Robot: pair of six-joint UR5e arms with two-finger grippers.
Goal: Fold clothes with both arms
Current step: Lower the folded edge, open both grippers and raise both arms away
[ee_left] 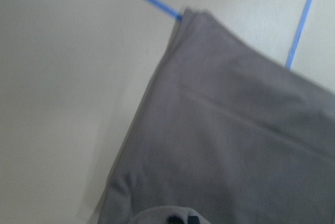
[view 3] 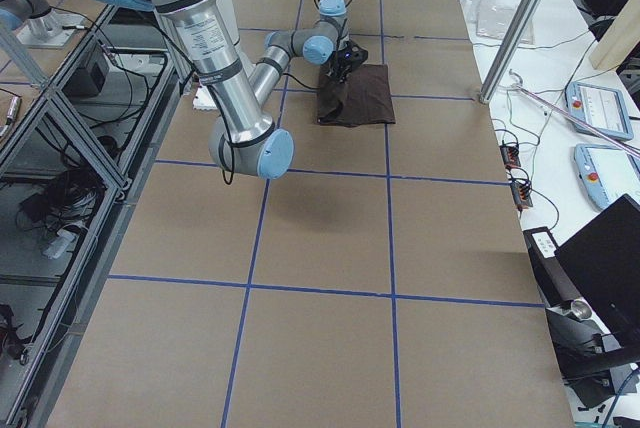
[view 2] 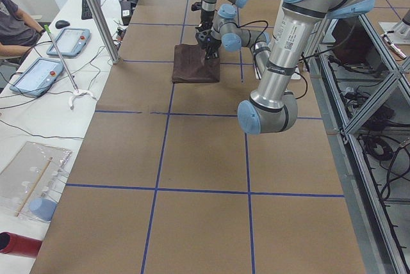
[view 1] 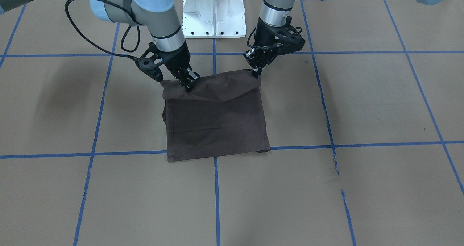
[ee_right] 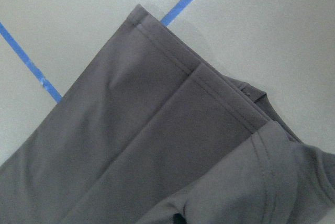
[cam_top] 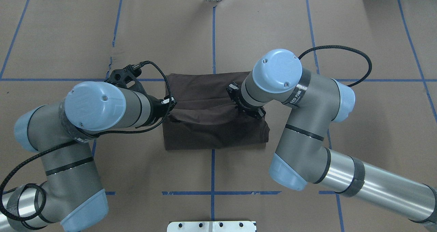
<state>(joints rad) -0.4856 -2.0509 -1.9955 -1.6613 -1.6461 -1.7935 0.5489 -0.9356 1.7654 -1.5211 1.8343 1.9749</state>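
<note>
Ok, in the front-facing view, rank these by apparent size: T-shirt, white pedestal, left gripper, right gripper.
1. T-shirt
2. white pedestal, cropped at the top
3. left gripper and right gripper: they look alike, so unranked

Same build on the left arm [cam_top: 78, 177] and right arm [cam_top: 304, 136]: silver-grey tubes, grey joint housings, round light blue caps [cam_top: 95, 105]. Each cap has small screws [cam_top: 106, 97] near the rim. Black bands [cam_top: 70, 166] ring the tubes, and one on the right arm has white lettering [cam_top: 296, 94], too small to read. Black braided cable [cam_top: 336, 48] at each wrist. The left gripper [view 1: 258, 72] and right gripper [view 1: 188, 84] are black open-frame bodies with round holes. White pedestal [view 1: 214, 14] has bolt holes along its foot.
</note>
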